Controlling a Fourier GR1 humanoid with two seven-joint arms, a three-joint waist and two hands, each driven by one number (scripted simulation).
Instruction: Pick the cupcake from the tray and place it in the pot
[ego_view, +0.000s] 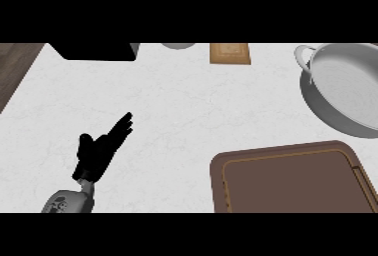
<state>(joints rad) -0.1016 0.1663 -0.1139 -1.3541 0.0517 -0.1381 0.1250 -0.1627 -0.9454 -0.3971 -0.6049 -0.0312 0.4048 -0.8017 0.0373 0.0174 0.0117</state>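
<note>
Head view, left hand: my left hand (100, 150) lies low at the left over the table (192, 110), fingers straight and spread, holding nothing. It is well apart from both the tray and the pot.
Head view, right hand: it does not show anywhere, so I cannot say how it stands.
Head view, tray: the brown tray (288, 180) sits at the lower right, cut off by the edge of the view. I see no cupcake on the part that shows.
Head view, pot: the grey pot (314, 102) is at the upper right, just beyond the tray. Its inside looks bare from here.
Head view, cupcake: I cannot find it, so its place is unknown to me.
Head view, far edge: a black box (96, 51) and a small wooden board (229, 53) are well clear of the work.
Handling, my judgement: a cupcake should be light, soft and easy to crush. I would take it low, round the wrapper's sides, never by the top.
</note>
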